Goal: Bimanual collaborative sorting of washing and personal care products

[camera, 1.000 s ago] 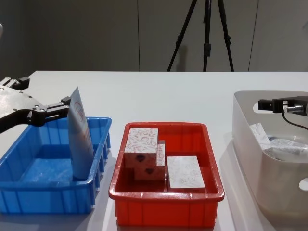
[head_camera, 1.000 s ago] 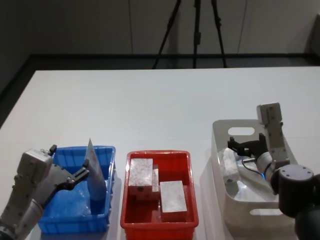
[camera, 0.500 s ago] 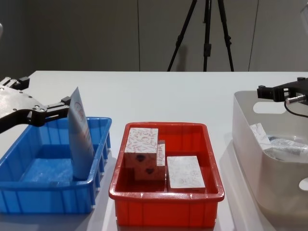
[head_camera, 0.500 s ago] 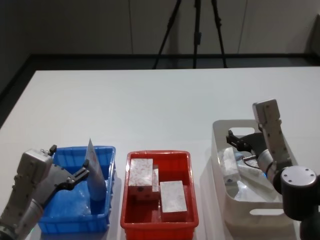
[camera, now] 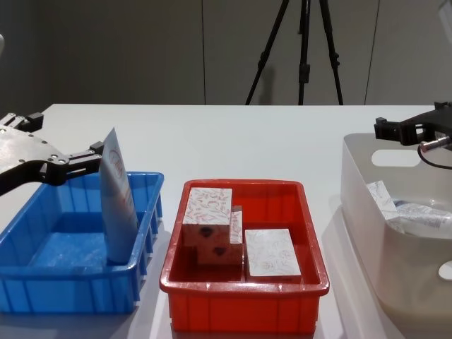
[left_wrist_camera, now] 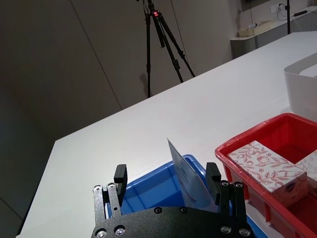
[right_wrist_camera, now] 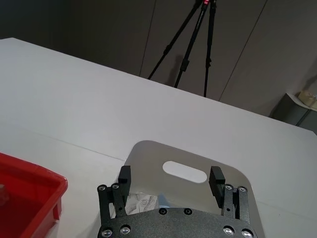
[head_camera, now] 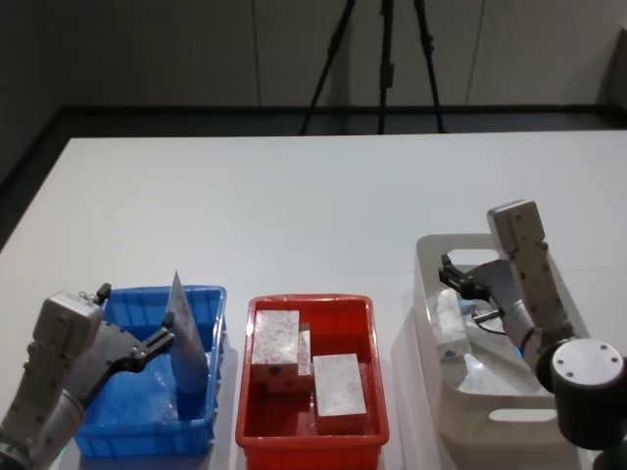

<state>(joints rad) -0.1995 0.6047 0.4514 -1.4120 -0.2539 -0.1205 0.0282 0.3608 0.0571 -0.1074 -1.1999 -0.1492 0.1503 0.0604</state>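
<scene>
Two arms mid-sort: right gripper (head_camera: 453,272), jaws open and empty, now lifted above the beige tub (camera: 367,212) rim, leaving products unpicked, while left gripper (camera: 85,157) stays spread beside the upright tube (camera: 119,205) in the blue tray (camera: 28,282).

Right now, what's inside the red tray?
Small white patterned boxes lie in the red tray: one flat, others stacked beside it. The stack hides what lies beneath it.
</scene>
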